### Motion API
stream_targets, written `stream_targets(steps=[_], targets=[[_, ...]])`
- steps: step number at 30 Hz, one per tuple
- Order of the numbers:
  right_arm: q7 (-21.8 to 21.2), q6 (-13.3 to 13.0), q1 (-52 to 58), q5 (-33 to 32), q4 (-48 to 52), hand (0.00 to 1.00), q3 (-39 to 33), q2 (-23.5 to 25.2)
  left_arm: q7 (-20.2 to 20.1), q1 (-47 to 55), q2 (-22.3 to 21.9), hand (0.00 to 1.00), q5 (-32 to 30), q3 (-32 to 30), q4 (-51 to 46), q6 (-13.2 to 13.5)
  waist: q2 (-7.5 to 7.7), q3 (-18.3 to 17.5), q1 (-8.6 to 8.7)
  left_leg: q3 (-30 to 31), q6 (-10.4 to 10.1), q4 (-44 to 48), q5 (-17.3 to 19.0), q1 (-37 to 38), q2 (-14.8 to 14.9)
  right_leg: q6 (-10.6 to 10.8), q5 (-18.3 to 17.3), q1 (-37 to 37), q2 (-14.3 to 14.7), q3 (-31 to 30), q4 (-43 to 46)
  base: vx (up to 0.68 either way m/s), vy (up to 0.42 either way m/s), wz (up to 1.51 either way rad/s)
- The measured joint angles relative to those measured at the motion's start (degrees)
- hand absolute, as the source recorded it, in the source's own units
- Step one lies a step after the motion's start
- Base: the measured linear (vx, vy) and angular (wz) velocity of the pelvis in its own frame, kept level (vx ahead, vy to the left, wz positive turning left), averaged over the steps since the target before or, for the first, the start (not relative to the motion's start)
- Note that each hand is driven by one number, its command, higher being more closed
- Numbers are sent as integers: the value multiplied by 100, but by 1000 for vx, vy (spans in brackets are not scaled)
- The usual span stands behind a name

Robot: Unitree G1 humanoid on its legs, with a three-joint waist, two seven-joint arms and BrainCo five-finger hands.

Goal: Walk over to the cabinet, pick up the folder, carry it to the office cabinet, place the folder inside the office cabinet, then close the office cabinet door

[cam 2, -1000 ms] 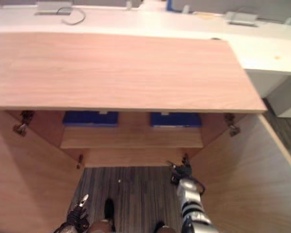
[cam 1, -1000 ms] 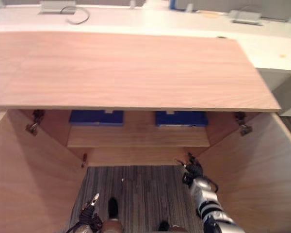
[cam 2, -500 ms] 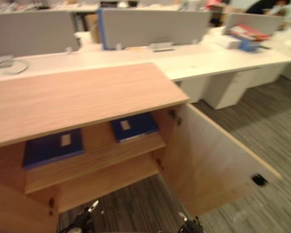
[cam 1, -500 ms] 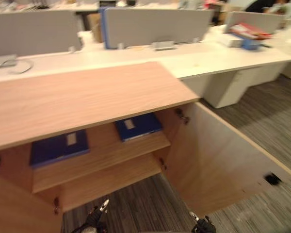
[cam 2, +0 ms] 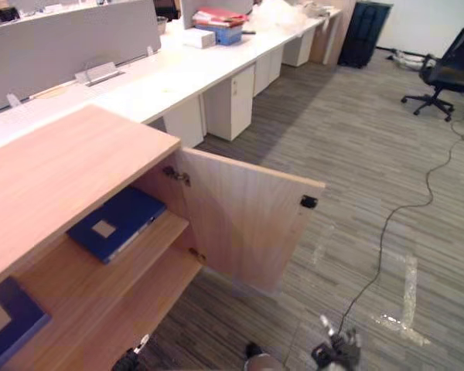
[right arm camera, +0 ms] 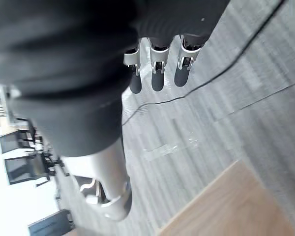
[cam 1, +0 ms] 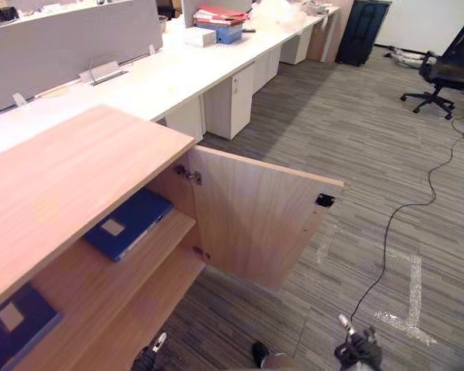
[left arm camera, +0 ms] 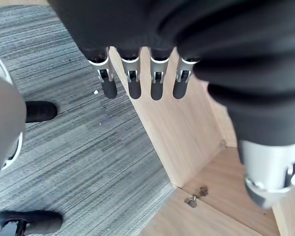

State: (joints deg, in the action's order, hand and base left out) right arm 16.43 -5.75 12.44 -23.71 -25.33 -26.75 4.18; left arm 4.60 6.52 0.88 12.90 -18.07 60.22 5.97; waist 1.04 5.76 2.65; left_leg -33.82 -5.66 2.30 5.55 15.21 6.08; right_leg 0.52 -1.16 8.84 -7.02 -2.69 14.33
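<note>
A wooden cabinet [cam 1: 62, 185] stands at the left with its right door [cam 1: 255, 224] swung wide open. On its upper shelf lie two flat blue folders: one near the door hinge [cam 1: 127, 222] and one further left [cam 1: 11, 325]. My left hand [cam 1: 151, 355] hangs low in front of the cabinet, fingers [left arm camera: 132, 78] straight and holding nothing. Well to the right of the door my right hand [cam 1: 359, 352] hangs over the carpet, its fingers [right arm camera: 157, 73] also straight and empty. Both hands are clear of the folders.
A long white desk [cam 1: 178, 73] with grey partitions runs behind the cabinet, with red and blue items [cam 1: 220, 23] on it. A black office chair [cam 1: 448, 69] and a dark case [cam 1: 363, 31] stand at the far right. White tape marks [cam 1: 410, 301] lie on the striped carpet.
The whole picture has swung to the right, so the camera turned. The right hand, earlier near the lower shelf, now appears at the bottom edge.
</note>
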Motion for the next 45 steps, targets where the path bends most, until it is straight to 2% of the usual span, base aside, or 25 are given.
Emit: stream_targets(steps=[1,3,6,7,8,10,12,16,22,27,31,36,38,40,41,43,45], targets=[[33,-48,-28,-8,99,0,-66,8,-1,15,-9,0,-21,-42,-16,-5,8,0,-15,3,-26,106,69,14,25,27,-40,8,-122,319,149,44,-4,12],[121,-172,-177,-47,358,0,-304,10,-14,78,-58,0,-169,-137,-20,-57,-13,-53,-64,119,-114,340,220,-21,191,9,-210,-40,-78,580,284,75,-29,18],[173,-239,-572,-100,377,0,-643,-85,-39,105,-59,0,-169,-132,-21,-70,-70,-74,-89,186,-153,276,199,-31,263,97,-283,-53,-167,1020,294,64,-46,4],[213,-244,-813,-115,369,0,-829,-256,-67,113,-37,0,-169,-106,-14,-93,-99,-92,-107,231,-160,267,193,-76,337,253,-195,-104,-71,1048,95,39,-31,-1],[219,-253,-946,-114,341,0,-826,-437,-80,118,-49,0,-171,-108,-14,-102,-171,-130,-126,274,-153,268,182,-133,395,308,-78,-147,16,1054,-118,47,-36,-7],[217,-276,-1298,-109,197,0,-811,-802,-121,119,-32,0,-163,-105,-13,-124,-243,-148,-168,364,-155,270,131,-209,482,307,265,-361,173,1053,-729,77,-29,-16],[211,-284,-1513,-104,191,0,-800,-1019,-136,117,-9,0,-156,-93,-17,-142,-245,-144,-170,561,-165,269,84,-248,511,308,481,-578,243,1130,-1124,100,-31,4],[100,-301,-1996,-99,-149,0,-664,-1524,-176,130,90,0,-166,47,-17,-177,-242,-145,-176,931,-199,198,-30,-263,504,325,597,-920,230,1361,-1534,63,-7,31],[-116,-325,-3272,-391,-1603,0,17,-2423,-183,195,308,0,-69,427,-34,-187,-259,-133,-258,1301,-202,66,-83,-419,464,304,787,-1088,194,1675,-1907,-11,23,29],[-574,-327,-3962,-892,-2502,0,620,-2941,-198,314,391,0,94,626,-130,-186,-299,8,-333,1611,-191,-33,-78,-418,309,369,880,-1184,31,1840,-1917,-83,74,22],[-974,-266,-4035,-907,-2778,0,1066,-3124,-261,495,480,0,115,644,-120,-193,-298,53,-320,1663,-152,-37,-56,-415,234,395,950,-1186,-43,1840,-1950,-119,55,1],[-1474,-47,-4037,-893,-3101,0,1532,-3146,-338,487,503,0,113,661,-118,-194,-299,66,-309,1795,-134,-8,-65,-418,223,404,972,-1213,-58,1899,-1951,-66,14,6],[-1797,91,-4036,-855,-3215,0,1686,-3166,-404,495,503,0,108,699,-117,-194,-298,81,-266,1852,-125,-8,-73,-421,225,404,974,-1227,-57,1952,-1950,-30,18,8],[-2007,187,-4031,-665,-3320,0,1917,-3246,-438,500,503,0,80,740,-115,-200,-297,87,-240,1860,-124,-9,-74,-422,226,404,974,-1229,-57,1959,-1950,-9,29,2],[-2288,317,-4011,-420,-3345,0,2228,-3352,-503,497,505,0,54,773,-115,-201,-289,100,-210,1860,-124,-9,-74,-421,227,405,975,-1229,-55,1958,-1949,0,47,-1],[-2578,377,-3957,-151,-3343,0,2542,-3460,-584,481,505,0,27,788,-116,-202,-281,108,-187,1859,-124,-13,-74,-420,230,410,978,-1229,-50,1956,-1949,4,44,-2],[-2932,431,-3854,166,-3189,0,3154,-3682,-661,459,538,0,7,852,-115,-203,-263,120,-163,1850,-125,-21,-73,-421,237,410,978,-1229,-40,1942,-1949,0,40,-3]])
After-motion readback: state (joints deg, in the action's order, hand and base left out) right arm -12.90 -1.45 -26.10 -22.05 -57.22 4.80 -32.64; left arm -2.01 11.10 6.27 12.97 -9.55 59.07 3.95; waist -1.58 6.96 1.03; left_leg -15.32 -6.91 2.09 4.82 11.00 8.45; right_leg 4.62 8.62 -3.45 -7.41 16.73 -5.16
